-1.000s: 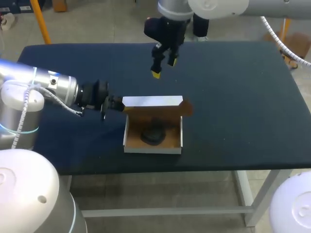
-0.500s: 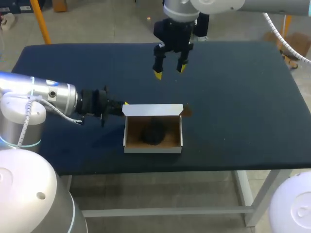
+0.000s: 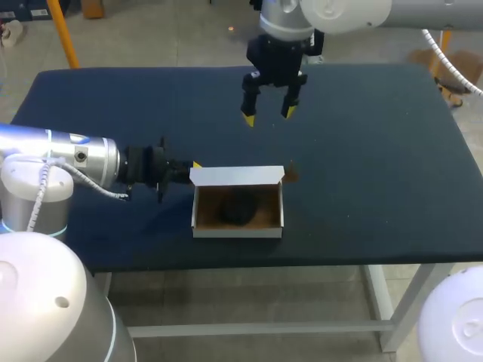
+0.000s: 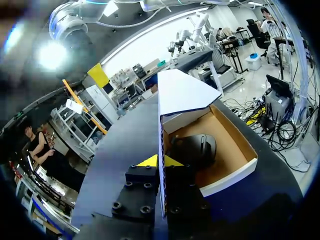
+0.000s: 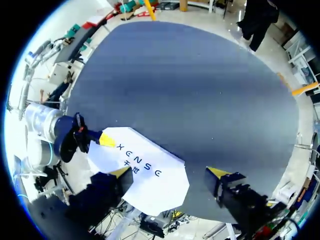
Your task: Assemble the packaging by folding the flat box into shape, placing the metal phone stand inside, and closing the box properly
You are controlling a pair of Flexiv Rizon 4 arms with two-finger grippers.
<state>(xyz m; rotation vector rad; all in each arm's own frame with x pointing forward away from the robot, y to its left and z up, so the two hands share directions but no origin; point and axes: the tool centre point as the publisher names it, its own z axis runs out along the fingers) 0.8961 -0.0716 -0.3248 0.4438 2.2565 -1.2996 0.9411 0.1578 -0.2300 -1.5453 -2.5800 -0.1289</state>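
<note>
While the folded box point(image 3: 238, 230) on the counter point(image 3: 377, 151) is holding the stand point(image 3: 235, 209), my left jaws are clamping its half-raised lid point(image 3: 236, 176) and my right jaws are hovering apart beyond, so only closing seems left.
</note>
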